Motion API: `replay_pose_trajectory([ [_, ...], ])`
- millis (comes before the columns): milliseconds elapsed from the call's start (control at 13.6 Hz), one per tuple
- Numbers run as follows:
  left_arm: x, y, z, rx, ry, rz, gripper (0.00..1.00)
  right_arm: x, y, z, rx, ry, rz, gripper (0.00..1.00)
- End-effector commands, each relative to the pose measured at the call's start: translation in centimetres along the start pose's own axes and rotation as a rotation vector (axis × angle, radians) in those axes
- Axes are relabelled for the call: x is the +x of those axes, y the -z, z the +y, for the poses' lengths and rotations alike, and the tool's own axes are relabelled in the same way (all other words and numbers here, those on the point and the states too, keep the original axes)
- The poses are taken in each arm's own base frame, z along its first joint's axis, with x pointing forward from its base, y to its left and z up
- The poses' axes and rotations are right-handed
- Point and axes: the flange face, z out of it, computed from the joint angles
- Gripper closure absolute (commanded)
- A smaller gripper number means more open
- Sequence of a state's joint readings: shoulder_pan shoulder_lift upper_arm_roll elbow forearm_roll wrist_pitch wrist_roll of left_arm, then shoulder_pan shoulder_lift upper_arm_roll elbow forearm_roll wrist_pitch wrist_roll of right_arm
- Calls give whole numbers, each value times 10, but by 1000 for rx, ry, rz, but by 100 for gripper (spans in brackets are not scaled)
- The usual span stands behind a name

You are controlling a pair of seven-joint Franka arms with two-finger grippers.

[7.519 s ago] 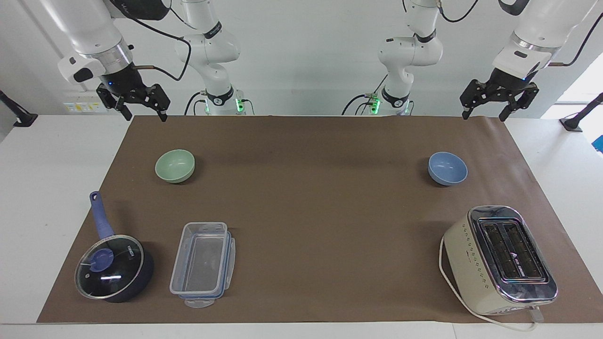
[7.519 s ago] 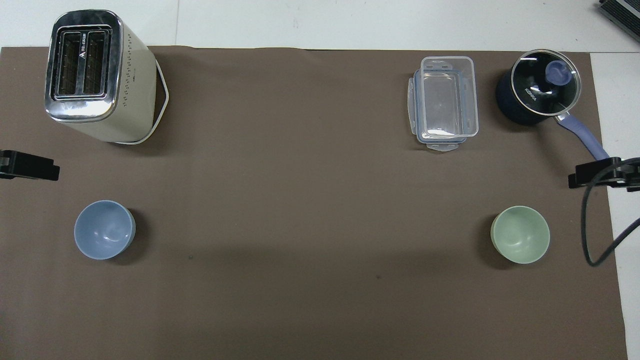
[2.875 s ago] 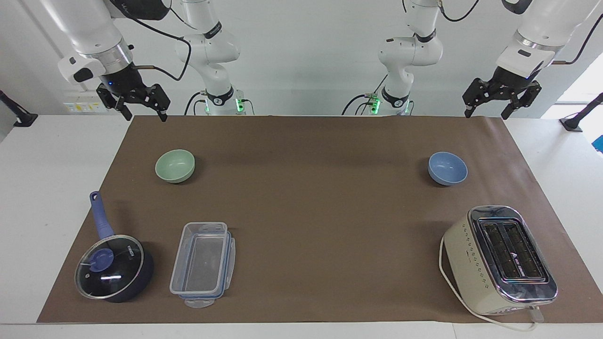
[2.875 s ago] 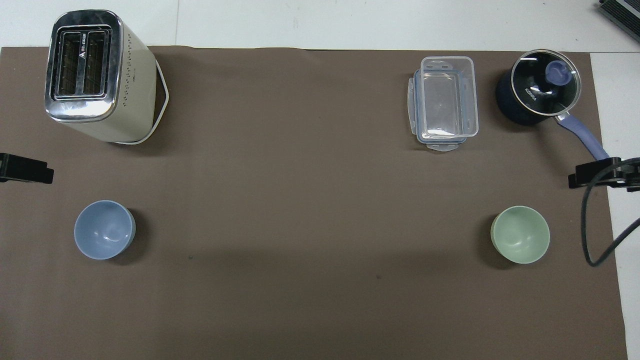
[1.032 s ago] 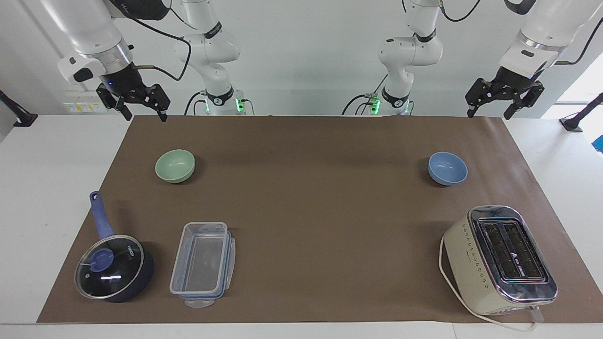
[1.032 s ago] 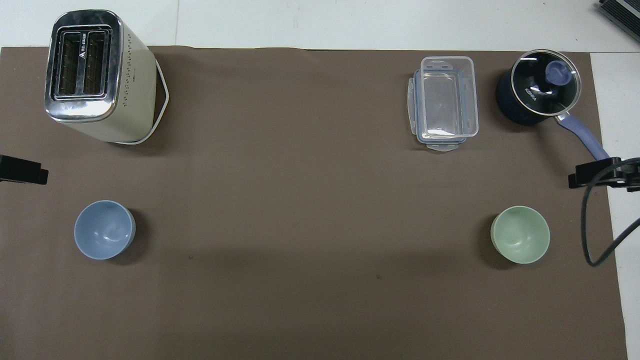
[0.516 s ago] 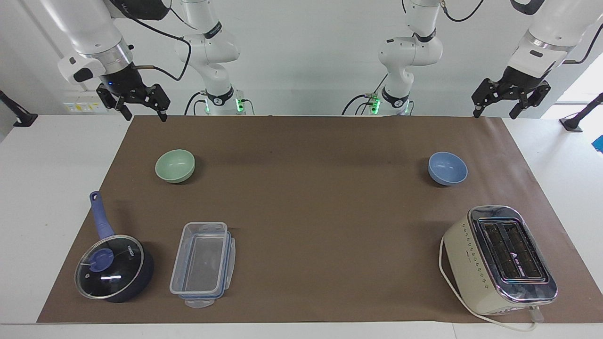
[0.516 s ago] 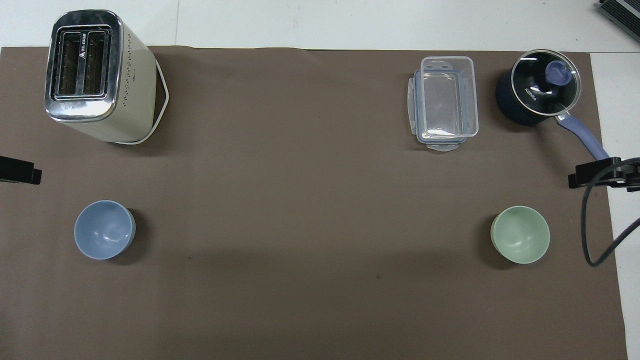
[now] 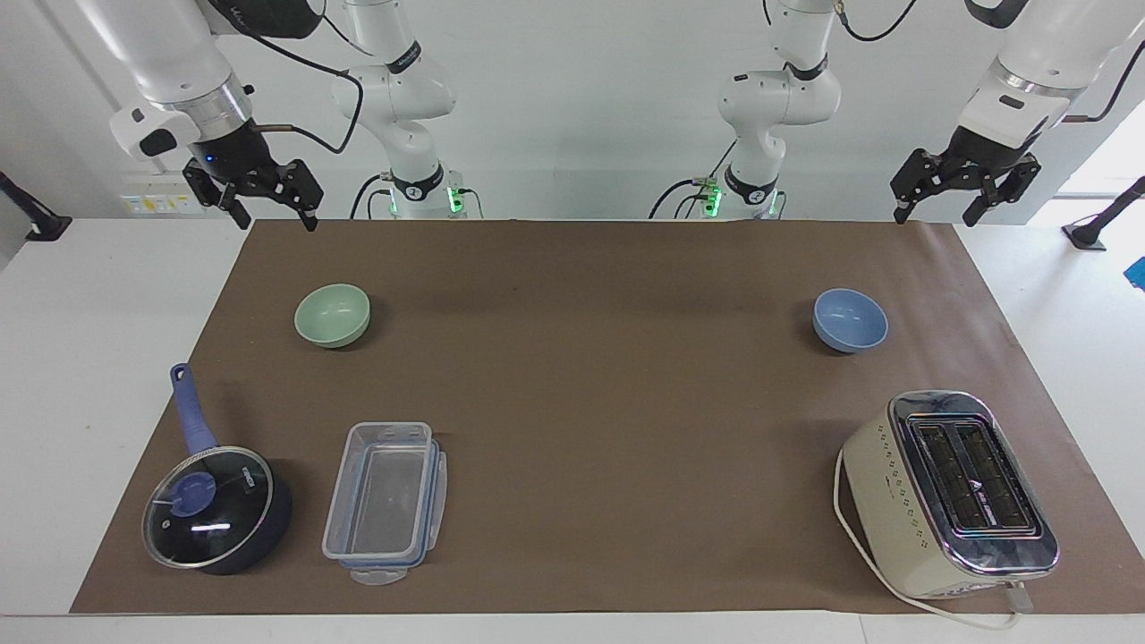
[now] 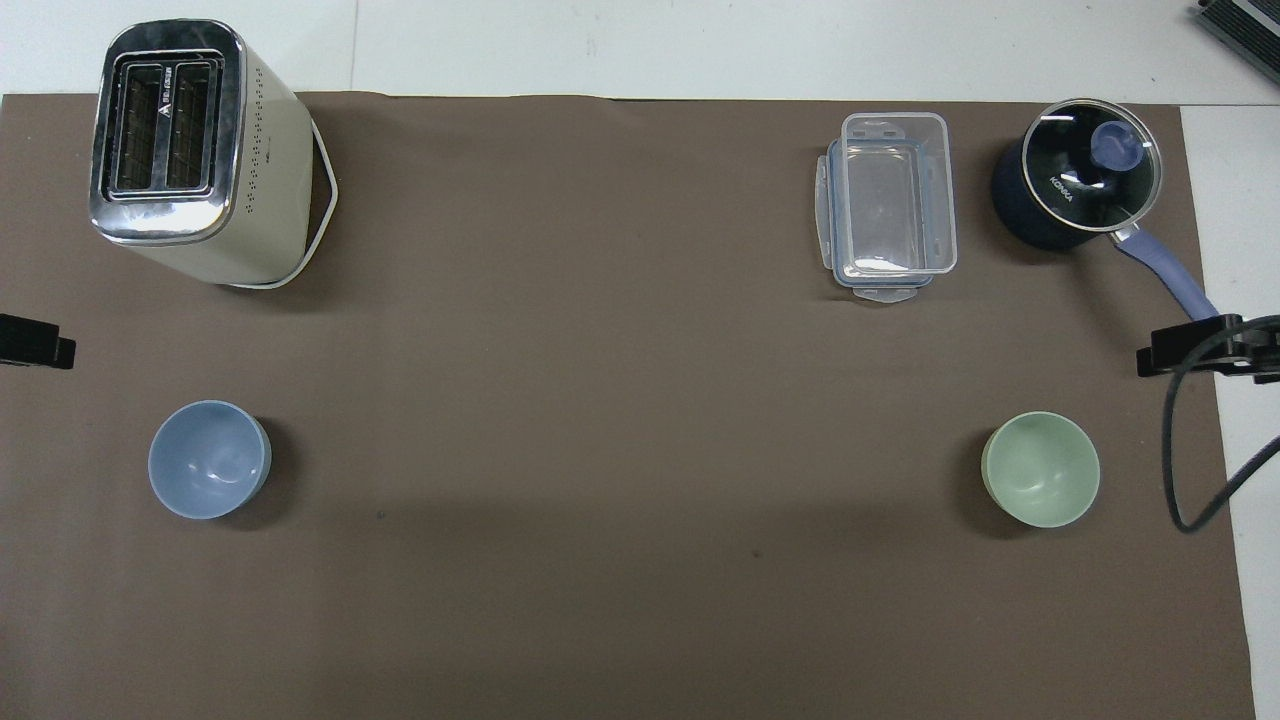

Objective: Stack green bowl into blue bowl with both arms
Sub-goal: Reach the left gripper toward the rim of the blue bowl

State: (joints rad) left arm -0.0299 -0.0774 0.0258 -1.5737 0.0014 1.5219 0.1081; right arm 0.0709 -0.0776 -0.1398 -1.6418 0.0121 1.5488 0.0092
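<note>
Two grippers hang in the air over the robots' edge of the worktop (image 9: 54,295), one at each corner of the brown mat (image 9: 590,402). The right gripper (image 9: 264,210) hovers over the mat's corner at the right arm's end, its fingers spread wide and holding nothing. The left gripper (image 9: 964,199) hovers over the mat's corner at the left arm's end, likewise wide open and empty. Both are well apart from every object below.

Two bowls stand upright on the mat in the row nearest the robots. The one green bowl (image 9: 332,315) sits toward the right arm's end, near that edge of the mat, untouched. The one blue bowl (image 9: 850,319) sits toward the left arm's end, about as near to the robots as the green one, with the whole middle of the mat between them. Each is empty.

Farther from the robots, three more things lie along the mat's outer edge. At the right arm's end, in the corner, is one dark saucepan (image 9: 219,510) with a glass lid, its blue handle pointing toward the robots. Just beside it, toward the middle, is one clear plastic container (image 9: 385,501), closed on top. At the left arm's end, in the other outer corner, stands one cream toaster (image 9: 948,492) with two slots, its white cord looped around its base.
</note>
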Motion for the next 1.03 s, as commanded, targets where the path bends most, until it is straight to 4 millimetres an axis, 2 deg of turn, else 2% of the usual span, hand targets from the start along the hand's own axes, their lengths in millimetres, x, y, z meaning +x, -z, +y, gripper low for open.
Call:
replay_pose_trajectory([
  [0, -9, 2, -6, -10, 3, 3, 0, -1, 3, 1, 16, 19, 8, 0],
  [221, -9, 1, -7, -12, -4, 4, 0, -1, 3, 1, 16, 19, 8, 0],
  [369, -7, -9, -11, -35, -28, 4, 0, -1, 4, 1, 16, 19, 9, 0],
  [663, -10, -58, -54, -146, -30, 10, 0, -1, 3, 1, 16, 19, 8, 0],
  [958, -25, -119, -112, -261, -59, 51, 0, -1, 3, 1, 16, 19, 8, 0],
])
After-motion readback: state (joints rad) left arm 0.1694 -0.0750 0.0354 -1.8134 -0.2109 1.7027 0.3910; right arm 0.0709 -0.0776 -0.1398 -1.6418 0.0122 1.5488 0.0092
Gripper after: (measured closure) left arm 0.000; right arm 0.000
